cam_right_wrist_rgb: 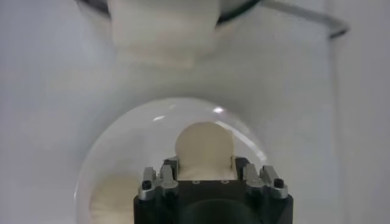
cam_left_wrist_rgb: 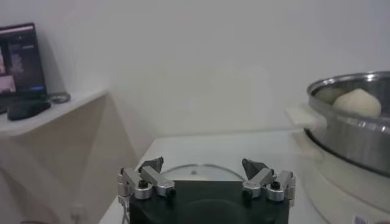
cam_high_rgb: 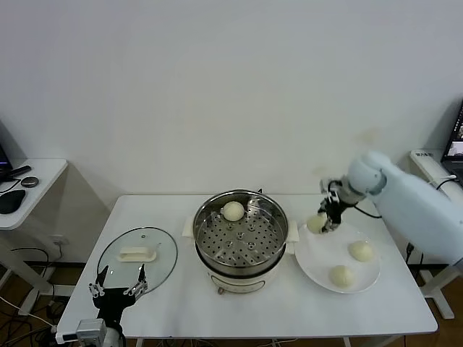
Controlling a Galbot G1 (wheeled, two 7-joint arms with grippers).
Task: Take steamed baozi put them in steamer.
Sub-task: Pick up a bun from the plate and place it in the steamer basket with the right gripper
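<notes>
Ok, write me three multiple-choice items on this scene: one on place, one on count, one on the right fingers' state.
1. Where is the glass lid?
A. on the steamer
B. flat on the table, on the robot's left
C. on the plate

2. How many baozi lie in the steamer?
A. one
B. two
C. none

3. The right gripper is
A. open above the steamer
B. open over the lid
C. shut on a baozi at the plate

Key: 1 B, lid beside the idle left gripper; 2 A, single bun on the tray; 3 C, fingers pinch the bun.
</notes>
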